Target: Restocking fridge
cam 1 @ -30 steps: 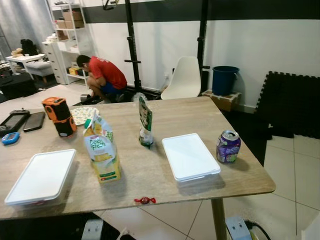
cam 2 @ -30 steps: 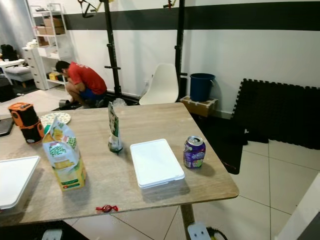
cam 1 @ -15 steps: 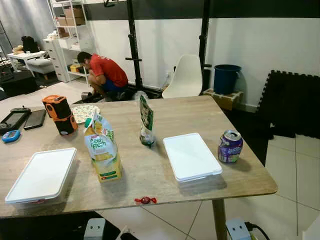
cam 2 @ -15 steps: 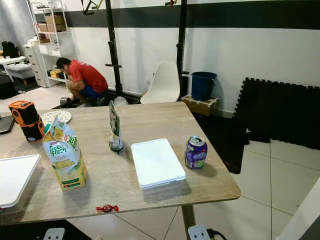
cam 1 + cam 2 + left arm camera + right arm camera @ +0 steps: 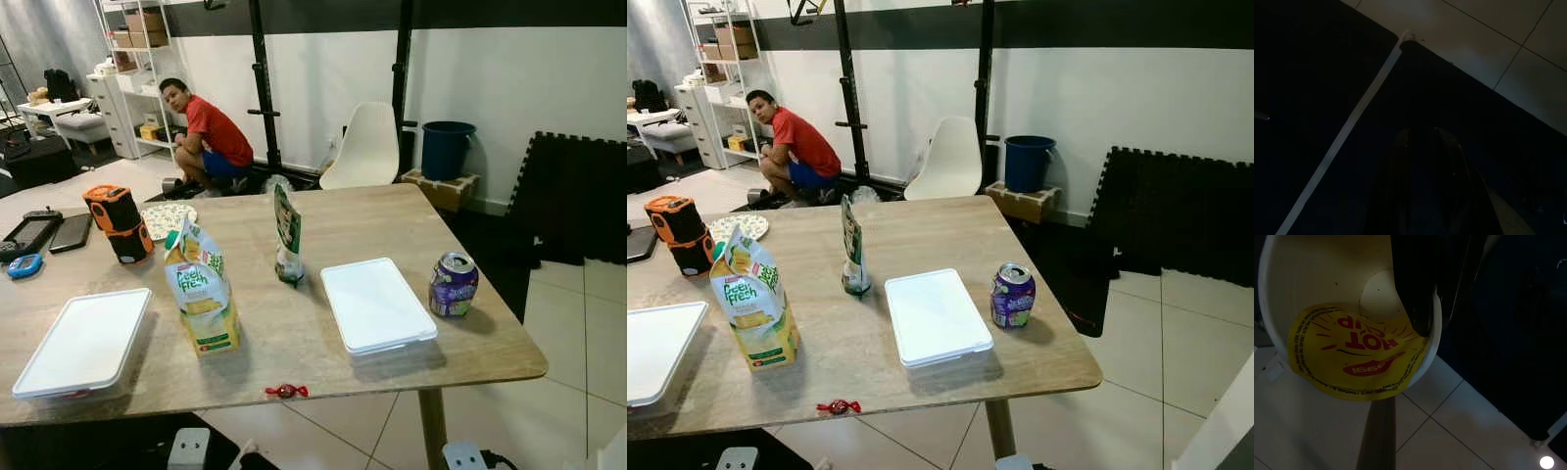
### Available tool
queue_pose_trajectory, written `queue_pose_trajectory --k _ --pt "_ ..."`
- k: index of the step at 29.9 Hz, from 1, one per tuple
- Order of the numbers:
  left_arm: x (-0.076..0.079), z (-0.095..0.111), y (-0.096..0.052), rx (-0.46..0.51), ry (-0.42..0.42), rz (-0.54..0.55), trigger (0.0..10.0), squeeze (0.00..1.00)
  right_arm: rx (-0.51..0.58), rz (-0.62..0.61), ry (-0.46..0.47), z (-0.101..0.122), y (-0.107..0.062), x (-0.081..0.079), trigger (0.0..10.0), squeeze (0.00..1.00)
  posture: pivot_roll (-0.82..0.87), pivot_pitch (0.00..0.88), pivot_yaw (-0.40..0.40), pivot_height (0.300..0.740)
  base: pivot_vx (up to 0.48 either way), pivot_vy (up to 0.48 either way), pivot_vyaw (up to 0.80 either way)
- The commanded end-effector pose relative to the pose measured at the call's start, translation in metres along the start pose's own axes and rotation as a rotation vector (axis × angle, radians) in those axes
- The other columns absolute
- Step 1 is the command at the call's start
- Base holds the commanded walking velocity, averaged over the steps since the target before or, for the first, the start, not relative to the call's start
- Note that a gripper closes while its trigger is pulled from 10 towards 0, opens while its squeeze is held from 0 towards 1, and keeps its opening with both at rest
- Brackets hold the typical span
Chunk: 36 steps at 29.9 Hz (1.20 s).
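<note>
Right wrist view: right gripper (image 5: 1422, 308) clamps a white cup (image 5: 1322, 308) with a yellow, red-lettered "HOT CUP" lid, one black finger (image 5: 1415, 289) across its rim, over floor tiles. Cup's axis runs roughly along the fingers, lid end facing the camera. Left gripper (image 5: 1422, 142) hangs in shade, fingers a narrow gap apart.

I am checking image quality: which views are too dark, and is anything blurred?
Both eye views are bright and sharp: the juice carton and purple can read clearly. The left wrist view is very dark. The right wrist view is dim, but the yellow-labelled cup reads.
</note>
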<state>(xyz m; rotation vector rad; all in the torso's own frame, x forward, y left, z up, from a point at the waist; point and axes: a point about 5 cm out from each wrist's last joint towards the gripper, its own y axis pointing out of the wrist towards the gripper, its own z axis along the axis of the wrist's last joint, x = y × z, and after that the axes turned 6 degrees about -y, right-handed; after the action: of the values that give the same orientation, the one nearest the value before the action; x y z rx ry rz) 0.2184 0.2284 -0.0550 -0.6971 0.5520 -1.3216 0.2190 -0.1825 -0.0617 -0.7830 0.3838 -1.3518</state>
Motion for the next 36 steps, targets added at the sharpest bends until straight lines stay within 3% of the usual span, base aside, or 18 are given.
queue_pose_trajectory --k 1,6,12,16,36 --pt "0.0036 -0.0016 0.0003 -0.01 0.011 -0.006 10.0 0.0 -0.023 0.005 0.002 -0.0045 -0.0008 -0.001 10.0 0.0 0.07 0.063 0.061 0.74 0.0 0.0 0.0" --pt "0.0041 -0.0066 -0.0002 -0.03 0.026 -0.009 10.0 0.0 -0.019 -0.012 0.026 -0.0044 -0.0009 0.0003 10.0 0.0 0.05 0.054 0.059 0.74 0.0 0.0 0.0" --pt "0.006 0.0 0.0008 -0.004 0.001 -0.008 10.0 0.0 -0.018 0.008 -0.006 -0.0027 -0.0003 -0.0001 10.0 0.0 0.07 0.061 0.061 0.74 0.0 0.0 0.0" --pt "0.005 -0.0069 -0.0003 -0.027 0.023 -0.013 10.0 0.0 -0.009 -0.024 0.044 -0.0013 -0.0002 0.0019 10.0 0.0 0.04 0.042 0.063 0.74 0.0 0.0 0.0" --pt "0.0054 -0.0043 0.0001 -0.016 0.013 -0.011 10.0 0.0 -0.016 -0.001 0.025 -0.0013 0.0003 -0.0024 10.0 0.0 0.07 0.055 0.051 0.74 0.0 0.0 0.0"
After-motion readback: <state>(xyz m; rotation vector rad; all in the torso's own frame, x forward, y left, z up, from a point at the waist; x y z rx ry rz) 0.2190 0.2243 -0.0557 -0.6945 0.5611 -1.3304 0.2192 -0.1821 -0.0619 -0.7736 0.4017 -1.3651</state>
